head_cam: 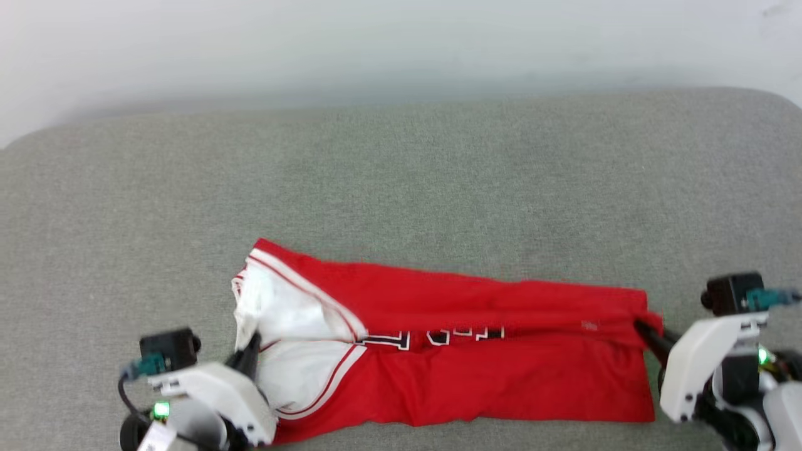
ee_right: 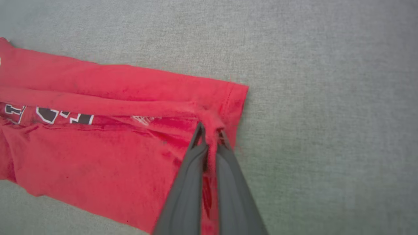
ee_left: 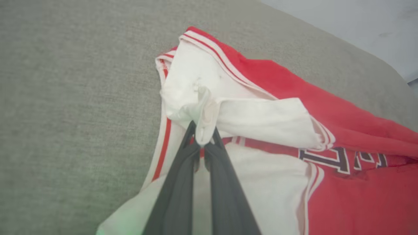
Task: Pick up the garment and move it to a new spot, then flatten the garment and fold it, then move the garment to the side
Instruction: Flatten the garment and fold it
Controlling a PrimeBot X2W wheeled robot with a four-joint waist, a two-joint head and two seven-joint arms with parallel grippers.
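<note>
The garment [head_cam: 476,351], a bright red shirt with white sleeve ends and black-and-white lettering, lies stretched left to right on the grey surface. My left gripper [head_cam: 250,346] is shut on a bunch of white sleeve cloth at the garment's left end; in the left wrist view the left gripper [ee_left: 203,134] pinches the white fold of the garment [ee_left: 261,120]. My right gripper [head_cam: 642,329] is shut on the red hem at the right end. The right wrist view shows the right gripper [ee_right: 211,129] with gathered red cloth of the garment [ee_right: 98,150] between its fingers.
The grey fabric surface [head_cam: 401,181] extends far behind the garment, with rounded back corners and a pale wall beyond. Its front edge is out of view.
</note>
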